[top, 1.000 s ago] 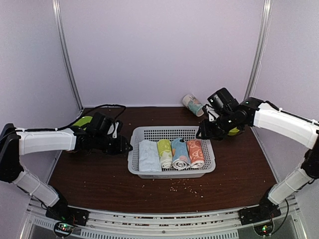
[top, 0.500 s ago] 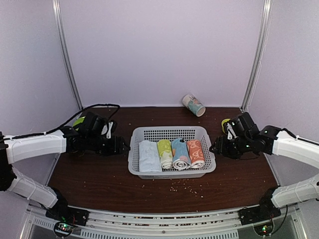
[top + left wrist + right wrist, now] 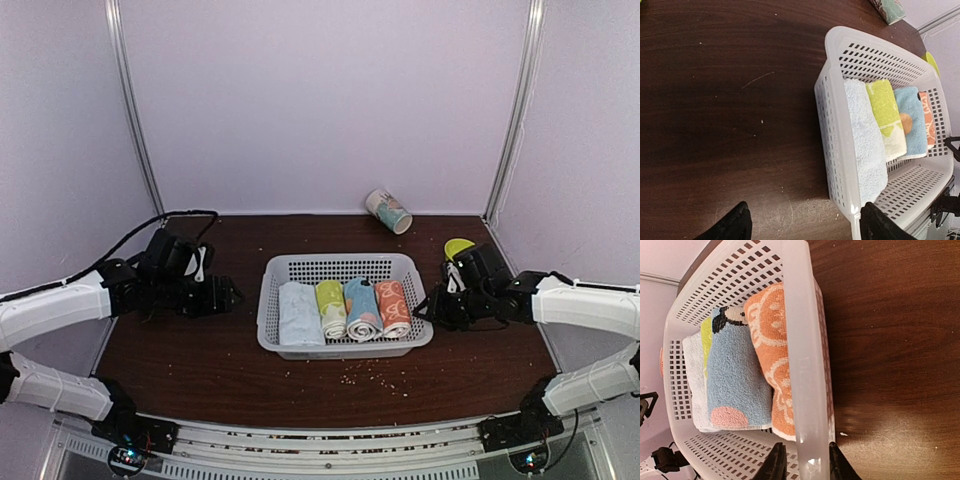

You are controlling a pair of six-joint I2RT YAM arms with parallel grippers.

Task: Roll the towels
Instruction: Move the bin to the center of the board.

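Seems past the rolling itself: finds the peach-orange towel (image 3: 393, 308) and the light blue towel (image 3: 361, 308) already rolled, side by side in the right half of the basket (image 3: 340, 265), next to a yellow-green roll (image 3: 330, 305) and a pale roll (image 3: 298, 315).

Straddles the basket's right rim with the right gripper (image 3: 806, 462), one finger close on either side of the plastic; cannot tell whether truly clamped. Holds the left gripper (image 3: 225, 296) wide apart and empty over the tabletop (image 3: 200, 360), just left of the basket.

Calls next, probably, for a firm pinch on the rim or a clean retreat, without tipping the rolls loose.

Puts the peach-orange towel just inside the rim by the right gripper, the light blue towel one place further left, both well apart from the left gripper.
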